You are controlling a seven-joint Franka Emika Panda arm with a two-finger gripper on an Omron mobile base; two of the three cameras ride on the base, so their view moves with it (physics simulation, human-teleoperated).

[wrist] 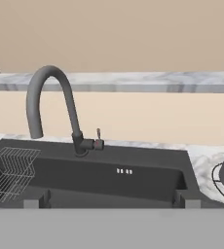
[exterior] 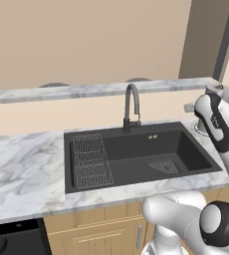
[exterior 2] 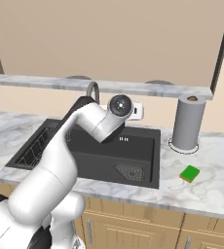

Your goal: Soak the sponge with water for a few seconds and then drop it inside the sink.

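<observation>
Meanwhile, the sponge [exterior 2: 189,173] lay on the marble worktop [exterior 2: 216,187] to the right of the sink [exterior 2: 148,170] (near a grey cylinder [exterior 2: 187,122]). The jaws stood wide apart, empty, facing the faucet [wrist: 53,104] above the basin.

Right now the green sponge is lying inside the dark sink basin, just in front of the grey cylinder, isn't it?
Not quite. The right base view shows the sponge lying on the marble counter to the right of the sink, not in the basin. It does sit in front of the grey cylinder.
</observation>
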